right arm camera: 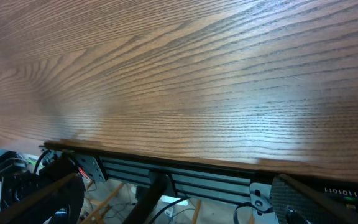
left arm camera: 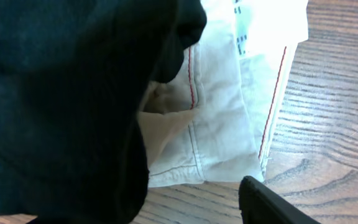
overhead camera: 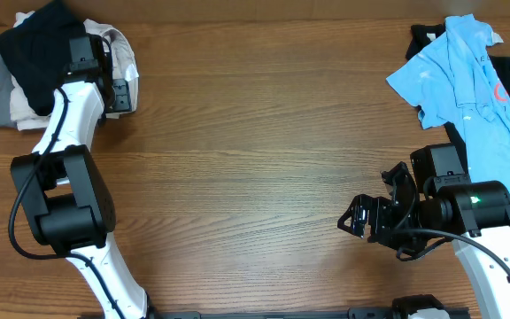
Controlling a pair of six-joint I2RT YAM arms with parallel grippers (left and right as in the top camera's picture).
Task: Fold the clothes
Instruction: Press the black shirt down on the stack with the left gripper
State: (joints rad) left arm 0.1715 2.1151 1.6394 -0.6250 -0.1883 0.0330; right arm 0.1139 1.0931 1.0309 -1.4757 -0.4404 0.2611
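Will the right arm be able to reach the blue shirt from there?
Probably yes. The light blue polo lies right beside that arm, with nothing lying between them. The right gripper points away from it, jaws open and empty, so it would have to swing round first.

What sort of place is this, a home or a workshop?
Most likely a robotics lab bench: a left arm and right arm stand at a wooden table, clothes lie heaped at its far corners, and metal framing with cables shows beneath its edge.
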